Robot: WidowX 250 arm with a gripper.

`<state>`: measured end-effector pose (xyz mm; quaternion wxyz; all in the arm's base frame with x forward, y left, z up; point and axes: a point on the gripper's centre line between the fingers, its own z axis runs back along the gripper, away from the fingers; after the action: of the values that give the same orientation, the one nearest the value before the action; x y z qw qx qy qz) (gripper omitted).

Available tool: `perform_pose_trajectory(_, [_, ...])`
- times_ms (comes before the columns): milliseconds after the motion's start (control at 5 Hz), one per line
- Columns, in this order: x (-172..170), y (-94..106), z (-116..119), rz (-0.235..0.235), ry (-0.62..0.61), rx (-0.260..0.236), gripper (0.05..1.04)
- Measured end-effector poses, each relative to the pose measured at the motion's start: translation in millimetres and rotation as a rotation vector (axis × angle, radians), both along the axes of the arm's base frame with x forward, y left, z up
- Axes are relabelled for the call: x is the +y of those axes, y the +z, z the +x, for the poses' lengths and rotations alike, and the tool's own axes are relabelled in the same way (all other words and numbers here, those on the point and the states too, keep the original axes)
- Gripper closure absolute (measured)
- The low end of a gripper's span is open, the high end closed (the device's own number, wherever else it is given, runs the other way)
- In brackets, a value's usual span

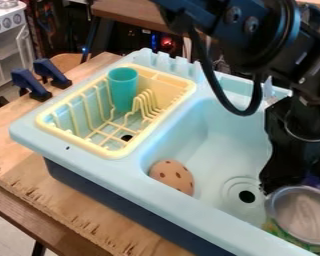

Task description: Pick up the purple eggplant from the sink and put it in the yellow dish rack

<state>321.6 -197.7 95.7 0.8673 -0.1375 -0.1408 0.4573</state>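
At right, black gripper (283, 181), opening and hold impossible to tell, beside metal-rimmed container (301, 216), cut off at edge

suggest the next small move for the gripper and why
I'd probably try a slight straight lift. The gripper sits right at the round metal container, but whether it has hold of it is hidden, so a small rise should show if the container comes along; the spotted brown toy lies well apart from both.

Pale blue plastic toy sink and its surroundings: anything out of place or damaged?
A tan, brown-spotted toy cookie lies in the sink, an odd spot for food. The light wooden board beneath looks worn, with dark, jagged marks along its edge.
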Motion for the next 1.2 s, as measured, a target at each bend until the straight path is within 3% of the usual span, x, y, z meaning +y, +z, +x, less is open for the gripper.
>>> perform_pose_trajectory(600, [23.1, 2.9, 5.4, -0.008, 0.043, 0.005, 0.266])
perform_pose_trajectory(800, [29.3, 28.7, 6.1, -0.028, 0.047, -0.057, 0.267])
perform_pose_trajectory(1000, [35.2, 39.9, 5.3, -0.046, 0.053, -0.082, 0.266])
perform_pose_trajectory(1200, [52.5, 58.7, -3.3, -0.021, -0.004, -0.132, 0.266])
